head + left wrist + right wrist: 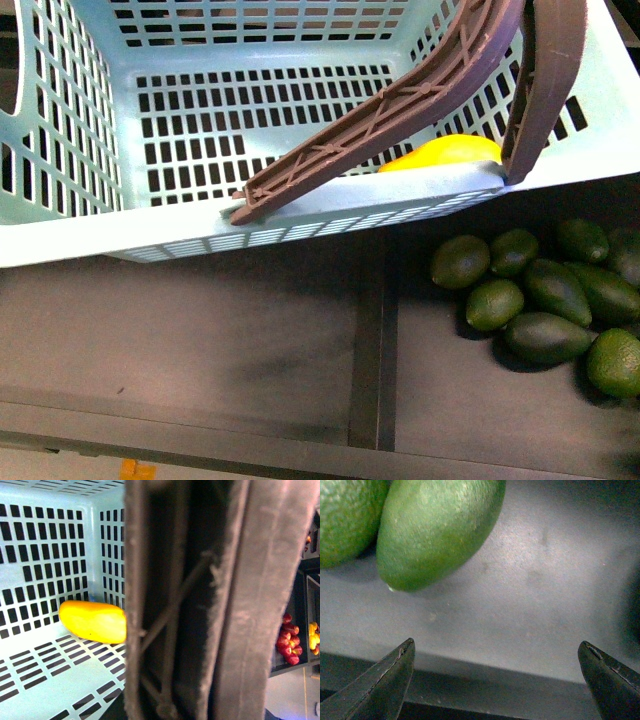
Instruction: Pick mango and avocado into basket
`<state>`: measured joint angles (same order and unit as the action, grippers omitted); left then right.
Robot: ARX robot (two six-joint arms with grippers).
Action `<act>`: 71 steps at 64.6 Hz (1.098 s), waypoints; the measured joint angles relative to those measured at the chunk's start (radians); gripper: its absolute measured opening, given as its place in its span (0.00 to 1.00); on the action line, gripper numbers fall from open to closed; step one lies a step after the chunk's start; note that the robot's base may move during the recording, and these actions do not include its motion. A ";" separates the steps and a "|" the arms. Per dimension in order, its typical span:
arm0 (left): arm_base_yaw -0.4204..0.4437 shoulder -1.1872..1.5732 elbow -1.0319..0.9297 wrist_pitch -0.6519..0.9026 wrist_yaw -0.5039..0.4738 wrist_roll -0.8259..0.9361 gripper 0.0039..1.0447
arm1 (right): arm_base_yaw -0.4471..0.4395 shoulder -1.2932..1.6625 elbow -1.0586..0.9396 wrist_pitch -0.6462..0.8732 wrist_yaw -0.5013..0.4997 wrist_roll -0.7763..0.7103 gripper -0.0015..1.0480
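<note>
Nearest, right gripper (496,645) spread wide, nothing between its fingertips, low over the dark tray (200,350) floor. Just beyond the tips, an avocado (435,530), with a second one right beside it. In the tray's right compartment, a heap of avocados (545,300) toward its far-right corner. Farther back, the teal basket (60,150), brown handle (400,110) slanting across it; mango (450,152) on its floor by the near-right corner. Left gripper holding the basket's handle.
</note>
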<state>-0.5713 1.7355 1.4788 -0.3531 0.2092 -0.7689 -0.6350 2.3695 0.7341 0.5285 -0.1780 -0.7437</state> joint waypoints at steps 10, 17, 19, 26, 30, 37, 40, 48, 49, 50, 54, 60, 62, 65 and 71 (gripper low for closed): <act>0.000 0.000 0.000 0.000 0.004 -0.001 0.13 | 0.024 0.025 0.030 0.006 0.000 0.097 0.92; 0.000 0.000 0.000 0.000 0.003 -0.001 0.13 | 0.039 0.041 0.050 0.022 0.012 0.171 0.92; 0.000 0.000 0.000 0.000 0.003 -0.001 0.13 | 0.042 0.044 0.054 0.024 0.013 0.185 0.92; 0.000 0.000 0.000 0.000 0.001 -0.001 0.13 | 0.060 0.052 0.069 0.035 0.020 0.255 0.92; 0.000 0.000 0.000 0.000 0.001 -0.001 0.13 | 0.069 0.055 0.076 0.038 0.022 0.278 0.92; 0.000 0.000 0.000 0.000 0.000 -0.001 0.13 | 0.091 0.064 0.089 0.044 0.029 0.338 0.92; 0.000 0.000 0.000 0.000 0.000 0.000 0.13 | 0.100 0.069 0.095 0.047 0.036 0.354 0.92; 0.000 0.000 0.000 0.000 0.001 -0.001 0.13 | 0.116 0.083 0.107 0.052 0.045 0.401 0.92; 0.000 0.000 0.000 0.000 0.001 0.000 0.13 | 0.118 0.085 0.108 0.053 0.047 0.407 0.92; 0.000 0.000 0.000 0.000 0.001 -0.001 0.13 | 0.121 0.088 0.111 0.054 0.047 0.415 0.92; 0.000 0.000 0.000 0.000 0.002 -0.001 0.13 | 0.127 0.094 0.118 0.055 0.048 0.445 0.92; 0.000 0.000 0.000 0.000 0.002 -0.001 0.13 | 0.135 0.100 0.129 0.055 0.047 0.481 0.92; 0.000 0.000 0.000 0.000 0.002 -0.001 0.13 | 0.136 0.101 0.131 0.055 0.047 0.489 0.92; 0.000 0.000 0.000 0.000 0.002 -0.001 0.13 | 0.138 0.102 0.137 0.054 0.048 0.503 0.92; 0.000 0.000 0.000 0.000 0.001 -0.001 0.13 | 0.142 0.104 0.145 0.053 0.047 0.523 0.92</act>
<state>-0.5713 1.7355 1.4788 -0.3531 0.2104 -0.7700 -0.4931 2.4733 0.8795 0.5816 -0.1310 -0.2207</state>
